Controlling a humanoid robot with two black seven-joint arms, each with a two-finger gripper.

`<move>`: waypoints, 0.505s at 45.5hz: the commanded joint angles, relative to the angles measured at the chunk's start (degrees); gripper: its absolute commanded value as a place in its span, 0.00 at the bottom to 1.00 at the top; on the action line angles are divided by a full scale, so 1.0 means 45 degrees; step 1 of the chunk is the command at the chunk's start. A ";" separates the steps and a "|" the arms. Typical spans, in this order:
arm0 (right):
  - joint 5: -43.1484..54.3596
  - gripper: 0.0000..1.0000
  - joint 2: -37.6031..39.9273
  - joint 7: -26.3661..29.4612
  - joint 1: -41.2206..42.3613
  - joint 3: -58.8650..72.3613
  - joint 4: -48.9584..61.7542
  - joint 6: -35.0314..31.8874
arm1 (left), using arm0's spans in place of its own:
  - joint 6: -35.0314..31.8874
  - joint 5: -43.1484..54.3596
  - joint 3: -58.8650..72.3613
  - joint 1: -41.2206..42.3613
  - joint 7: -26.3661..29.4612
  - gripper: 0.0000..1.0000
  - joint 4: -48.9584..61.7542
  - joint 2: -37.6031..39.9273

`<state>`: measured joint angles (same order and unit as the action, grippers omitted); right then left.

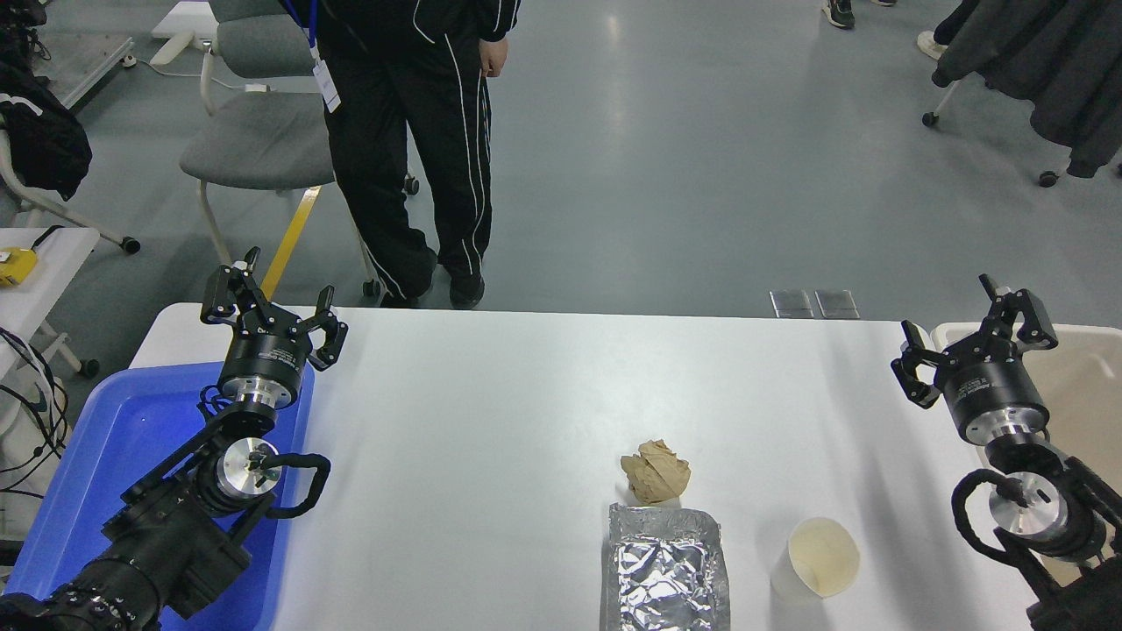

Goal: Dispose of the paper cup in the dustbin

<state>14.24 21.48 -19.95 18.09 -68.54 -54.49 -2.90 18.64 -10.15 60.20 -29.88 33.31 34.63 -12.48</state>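
Paper cup (815,563) upright, near-left of right tool (971,340) | tool released, empty

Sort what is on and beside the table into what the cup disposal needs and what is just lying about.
Needed: small white paper cup; large beige plastic dustbin at the table's right; right gripper, open.

Lying about: crumpled brown paper ball; silver foil tray; blue plastic tub; left gripper, open, parked.

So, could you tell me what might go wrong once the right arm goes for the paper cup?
The paper cup stands close to the foil tray and the table's near edge, so a misjudged approach could tip it or nudge the tray. The open right end effector could also crush its thin wall. A loose hold might drop it short of the dustbin.
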 commanded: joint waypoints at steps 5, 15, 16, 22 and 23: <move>0.0000 0.99 0.0011 0.0001 -0.0054 -0.0003 -0.0001 0.0000 | 0.0000 0.0010 0.0000 0.0000 0.0000 1.00 0.0000 0.0000; 0.0000 0.99 0.0011 -0.0019 -0.0074 -0.0003 0.0058 0.0000 | -0.0001 0.0010 0.0000 0.0000 0.0000 1.00 0.0000 0.0000; 0.0000 0.99 -0.0009 -0.0019 -0.0074 -0.0023 0.0077 0.0000 | -0.0001 -0.0010 0.0000 0.0000 0.0000 1.00 0.0000 0.0000; 0.0000 0.99 -0.0009 -0.0155 -0.0015 -0.0237 0.0097 -0.0020 | -0.0001 0.0010 0.0000 0.0000 0.0000 1.00 0.0000 0.0000; 0.0000 0.99 -0.0009 -0.0233 0.0023 -0.0315 0.0097 0.0000 | 0.0019 0.0010 0.0000 0.0000 0.0000 1.00 0.0000 0.0000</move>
<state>14.24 21.52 -20.08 17.83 -68.69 -54.21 -2.90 18.64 -10.12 60.20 -29.88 33.31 34.63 -12.48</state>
